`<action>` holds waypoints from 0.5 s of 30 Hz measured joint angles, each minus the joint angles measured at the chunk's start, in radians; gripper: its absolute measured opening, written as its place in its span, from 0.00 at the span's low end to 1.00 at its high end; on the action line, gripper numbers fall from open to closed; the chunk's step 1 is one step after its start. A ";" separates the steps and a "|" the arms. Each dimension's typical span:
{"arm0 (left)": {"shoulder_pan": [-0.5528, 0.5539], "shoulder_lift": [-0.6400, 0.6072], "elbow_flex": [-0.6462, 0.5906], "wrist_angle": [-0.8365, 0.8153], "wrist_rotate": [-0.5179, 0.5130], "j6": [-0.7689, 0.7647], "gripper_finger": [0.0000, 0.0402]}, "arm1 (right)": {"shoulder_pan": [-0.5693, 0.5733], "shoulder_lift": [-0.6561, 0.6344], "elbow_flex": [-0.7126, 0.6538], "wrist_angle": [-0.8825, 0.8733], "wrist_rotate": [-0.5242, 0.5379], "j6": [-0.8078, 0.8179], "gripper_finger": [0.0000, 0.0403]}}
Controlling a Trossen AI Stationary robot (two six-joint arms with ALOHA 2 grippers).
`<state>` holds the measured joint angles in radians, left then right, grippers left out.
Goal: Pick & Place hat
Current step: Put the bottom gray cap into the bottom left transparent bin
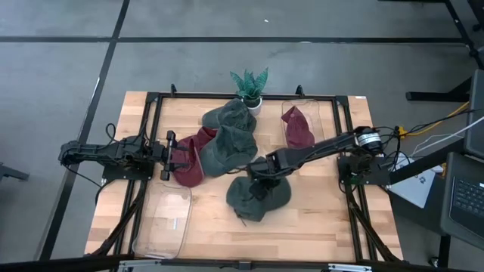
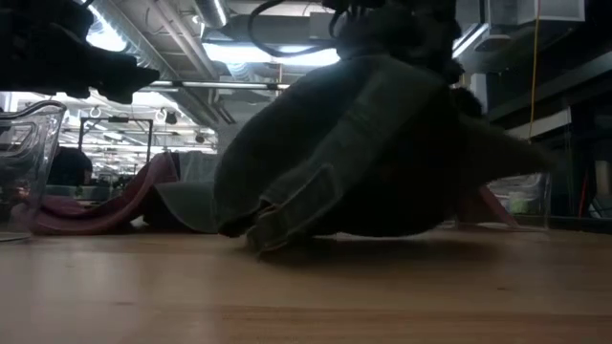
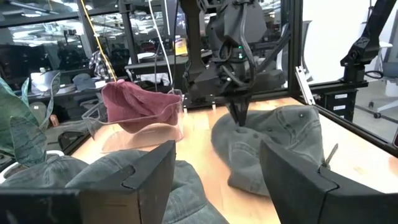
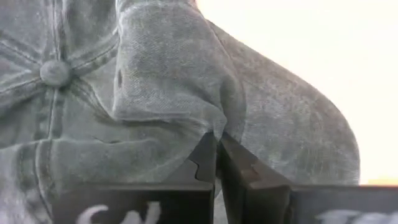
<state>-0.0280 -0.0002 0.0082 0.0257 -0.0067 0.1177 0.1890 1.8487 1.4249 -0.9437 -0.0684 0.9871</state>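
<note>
A grey-green cap (image 1: 257, 198) lies on the wood near the table's middle, and it fills the low view (image 2: 382, 143). My right gripper (image 1: 261, 174) stands over its crown, shut on the cloth (image 4: 216, 149). My left gripper (image 1: 172, 155) is open and level at the table's left, its fingertips beside a maroon cap (image 1: 193, 162). In the left wrist view my left gripper (image 3: 217, 186) looks toward the green cap (image 3: 280, 143). More grey-green caps (image 1: 227, 140) are heaped in the middle. My right gripper pinches a raised fold of the green cap's crown (image 4: 186, 118), a little off the top button (image 4: 56, 73), between its two fingers. It comes from above, pointing down. The cap's rim and back strap (image 2: 306, 196) rest on the table.
A clear bin (image 1: 300, 113) at the far right holds another maroon cap (image 3: 140, 106). An empty clear bin (image 1: 162, 219) sits at the near left. A small potted plant (image 1: 249, 87) stands at the far edge. Bare wood lies near the front right.
</note>
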 joint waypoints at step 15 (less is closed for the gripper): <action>0.000 0.000 0.000 0.000 0.000 0.000 0.57 | 0.044 -0.001 -0.072 0.119 -0.118 0.101 0.20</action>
<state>-0.0284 -0.0002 0.0082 0.0257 -0.0067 0.1177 0.2329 1.8477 1.3529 -0.8246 -0.1867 1.0882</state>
